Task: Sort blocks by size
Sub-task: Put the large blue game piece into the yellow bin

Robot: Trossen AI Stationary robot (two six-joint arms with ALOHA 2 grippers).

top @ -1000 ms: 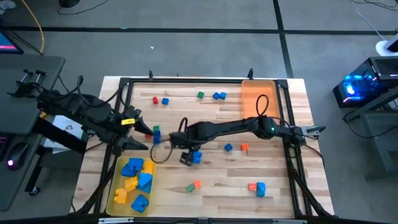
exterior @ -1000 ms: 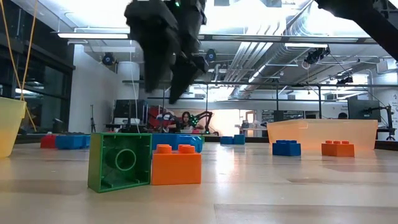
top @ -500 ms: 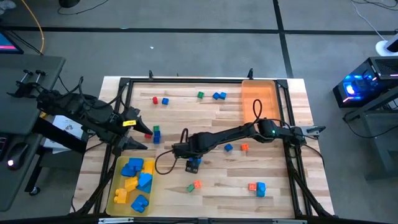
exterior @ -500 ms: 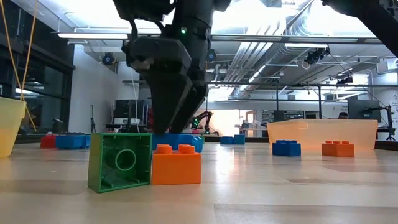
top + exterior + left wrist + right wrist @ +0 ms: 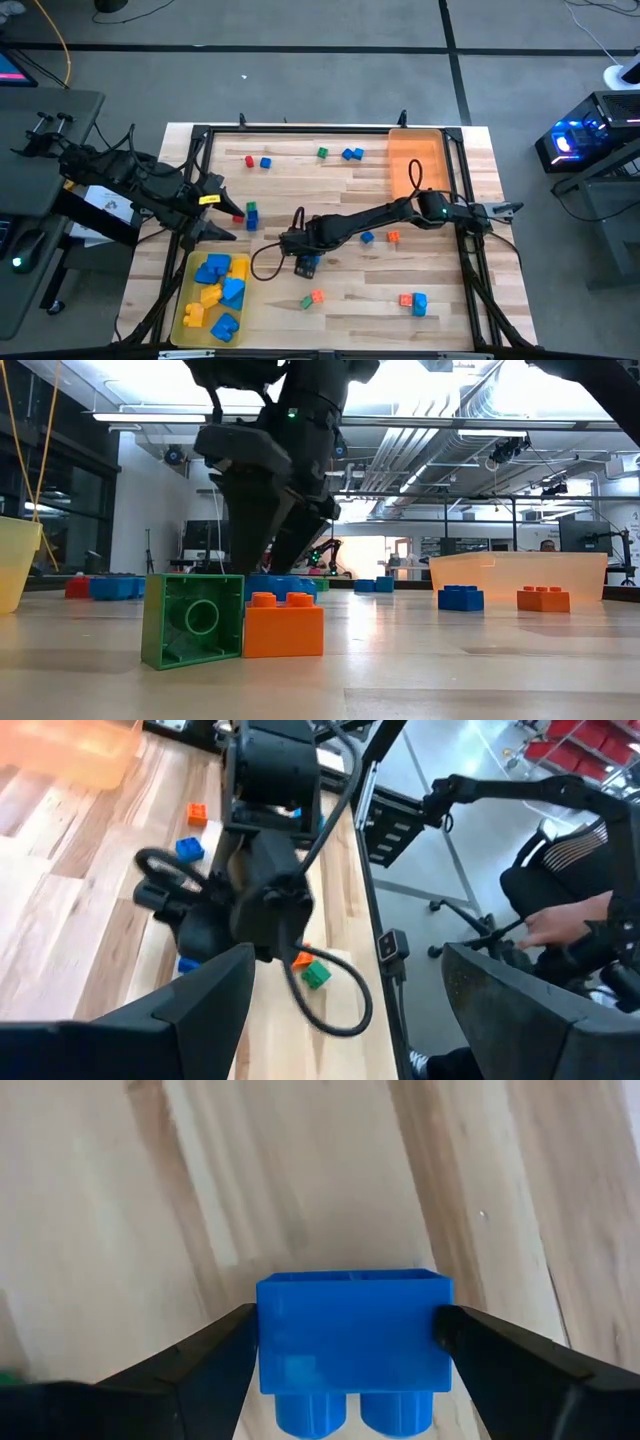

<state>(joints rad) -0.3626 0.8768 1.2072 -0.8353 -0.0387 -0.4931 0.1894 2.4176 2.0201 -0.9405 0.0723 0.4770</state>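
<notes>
Fingers of the right gripper, now lowered from above, stand spread either side of the blue block near the table's middle, not visibly clamping it, while the left gripper waits open at the left edge.

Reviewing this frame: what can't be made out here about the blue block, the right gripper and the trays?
- Blue block, right wrist view: the right gripper brackets it, but whether the fingers actually press it is not resolvable.
- Same block, low view: mostly hidden behind the green brick and orange brick.
- Yellow tray, high view: its piled blocks overlap, so no count.
- Orange tray, high view: clear enough to see that no blocks lie inside.
- Left gripper: idle beside the yellow tray.
</notes>
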